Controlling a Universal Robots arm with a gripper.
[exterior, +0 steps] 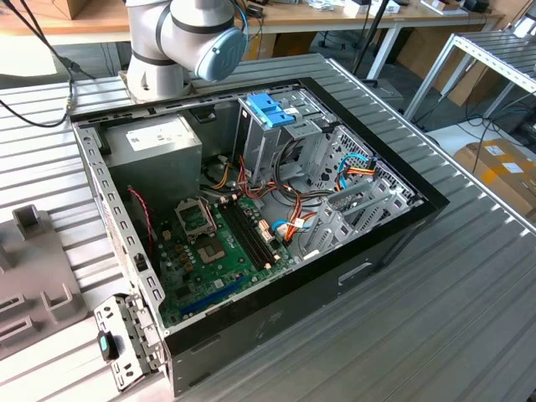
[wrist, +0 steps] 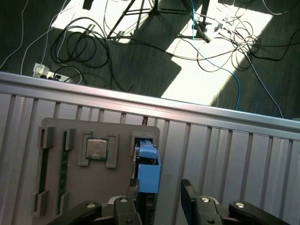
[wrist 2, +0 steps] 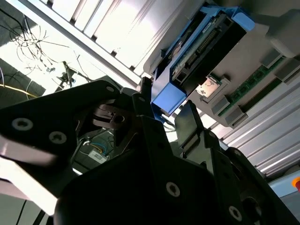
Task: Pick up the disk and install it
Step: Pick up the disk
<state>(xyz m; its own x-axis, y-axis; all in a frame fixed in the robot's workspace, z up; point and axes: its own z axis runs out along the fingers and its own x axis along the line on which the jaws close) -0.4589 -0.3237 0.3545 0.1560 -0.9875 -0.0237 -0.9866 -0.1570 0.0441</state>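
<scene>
The disk (wrist: 149,174) stands on edge in a slot of a grey holder tray (wrist: 56,136), its blue side rail facing up. In the second wrist view the disk (wrist 2: 201,51) shows its dark connector end and blue rail. My gripper (wrist: 159,193) is open and straddles the disk's near end. One fingertip (wrist: 132,187) is right against the blue rail, and the other (wrist: 187,197) stands apart from it with a gap. The second wrist view shows the gripper (wrist 2: 165,105) the same way, with both fingers flanking the blue rail.
The tray also holds a processor chip (wrist: 97,149) and memory sticks (wrist: 63,164), near the ribbed table's edge (wrist: 140,101) with cables on the floor beyond. In the exterior view an open computer case (exterior: 251,209) holds a drive cage with a blue top (exterior: 270,109) and a grey power supply (exterior: 159,144).
</scene>
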